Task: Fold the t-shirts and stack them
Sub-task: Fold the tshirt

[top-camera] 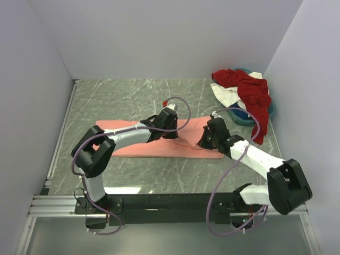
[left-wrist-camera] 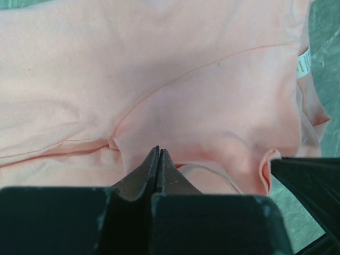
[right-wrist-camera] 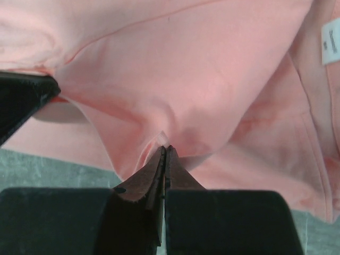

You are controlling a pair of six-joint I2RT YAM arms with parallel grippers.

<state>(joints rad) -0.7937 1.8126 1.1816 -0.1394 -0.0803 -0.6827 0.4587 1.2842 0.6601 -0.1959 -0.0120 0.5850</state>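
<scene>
Marble table (top-camera: 133,95) bears salmon-pink shirt (top-camera: 114,126), heaped shirts (top-camera: 247,91) far right.

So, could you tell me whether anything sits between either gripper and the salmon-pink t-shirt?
Nothing visible does: the left gripper and the right gripper are each shut on a pinch of the salmon-pink t-shirt.

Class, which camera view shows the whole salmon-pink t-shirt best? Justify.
Top external: the salmon-pink t-shirt spreads across the table, almost all visible. The wrist views show only close-up fabric pinched in the left gripper and right gripper.
</scene>
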